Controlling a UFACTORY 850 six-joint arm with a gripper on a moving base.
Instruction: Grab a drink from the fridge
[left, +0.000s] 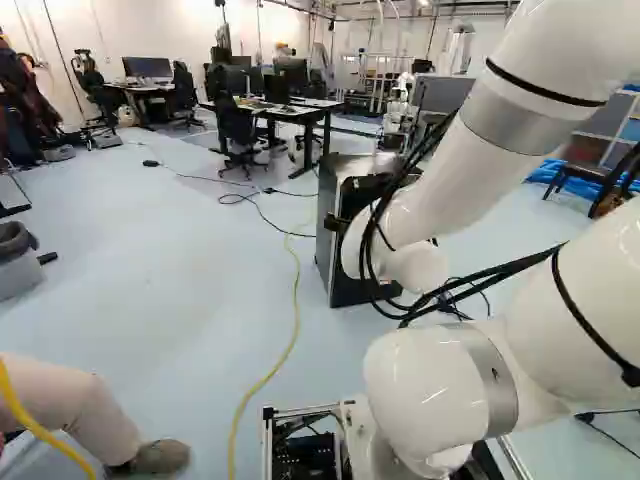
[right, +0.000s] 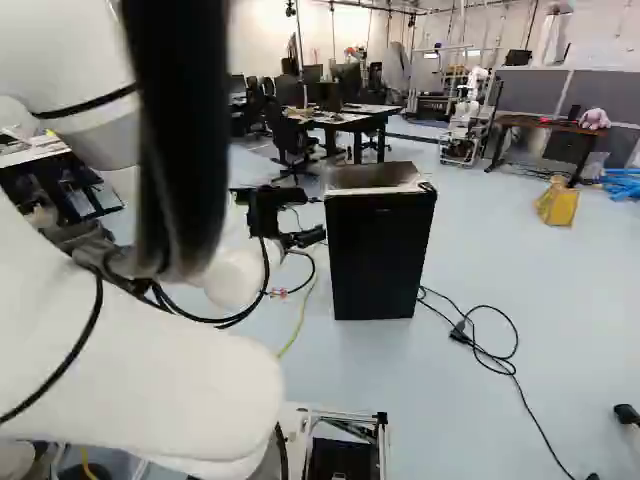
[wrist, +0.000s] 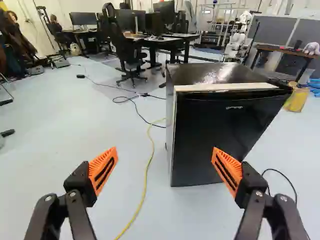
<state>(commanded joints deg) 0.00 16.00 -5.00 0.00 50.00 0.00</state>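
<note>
Fingers (wrist: 102, 170) of the black two-fingered gripper (right: 318, 218), padded with orange wedges, were found spread wide apart, released, with nothing grasped. Black refrigerator (wrist: 225, 135), box-shaped with a glossy top and a pale strip along the door's upper edge, stood upright on the pale blue floor (wrist: 90, 125), ahead of the gripper. One finger overlapped its front in the wrist view; floor showed between the other and the refrigerator. The white arm (left: 440, 190) reached toward it. A thin yellow cable (wrist: 146, 180) ran across the floor, beside the refrigerator and in line with the gap between the fingers. A black cable (right: 515, 350) lay looped on the refrigerator's other side. Beyond were a black office chair (wrist: 129, 55) and a black-legged desk (wrist: 167, 41).
</note>
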